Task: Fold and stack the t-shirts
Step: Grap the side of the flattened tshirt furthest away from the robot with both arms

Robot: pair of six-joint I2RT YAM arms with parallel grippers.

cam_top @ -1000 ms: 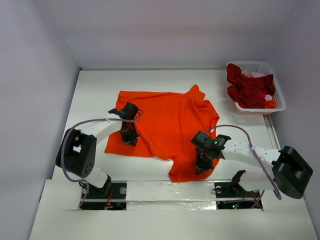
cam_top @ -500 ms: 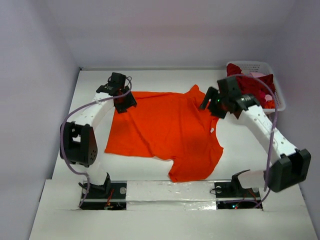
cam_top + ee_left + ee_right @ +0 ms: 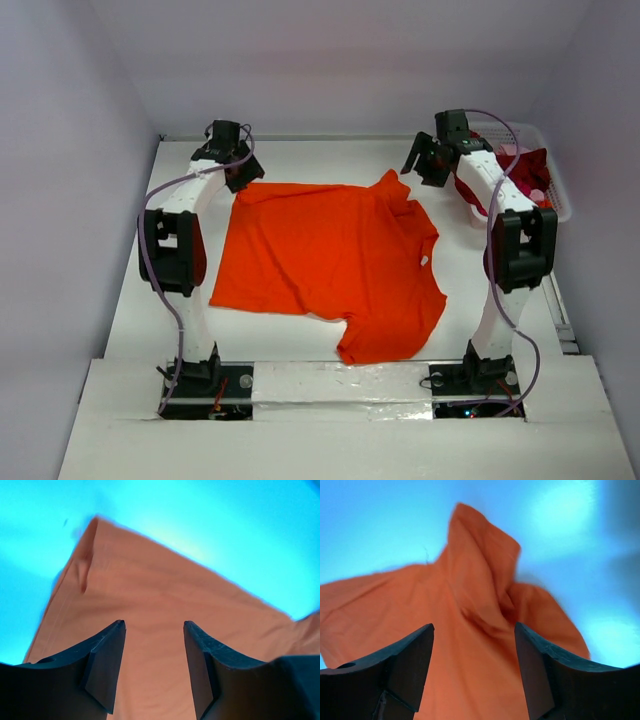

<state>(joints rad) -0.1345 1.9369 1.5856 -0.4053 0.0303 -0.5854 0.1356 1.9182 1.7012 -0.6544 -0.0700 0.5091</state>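
Our orange shirt (image 3: 330, 260) lies flat in the middle of the table (image 3: 180, 200). More shirts, dark red and pink, sit in the basket (image 3: 520, 130) at the far right.

Both claws are apart and hold nothing. The left claw (image 3: 154, 630) hangs over the far left corner of the shirt. The right claw (image 3: 474, 630) hangs over the far sleeve, which is bunched up.

What could go wrong? We think the right claw may pinch only the lumpy sleeve, so the fold comes out crooked. The left claw may catch just the top layer, or miss the edge. If one claw lifts sooner than the other, the cloth could twist. The right arm is also near the basket and could bump it.

The shirt runs long from left to right, a bit slanted. Its neck, with the small white label (image 3: 424, 262), points right, and the bottom edge points left.
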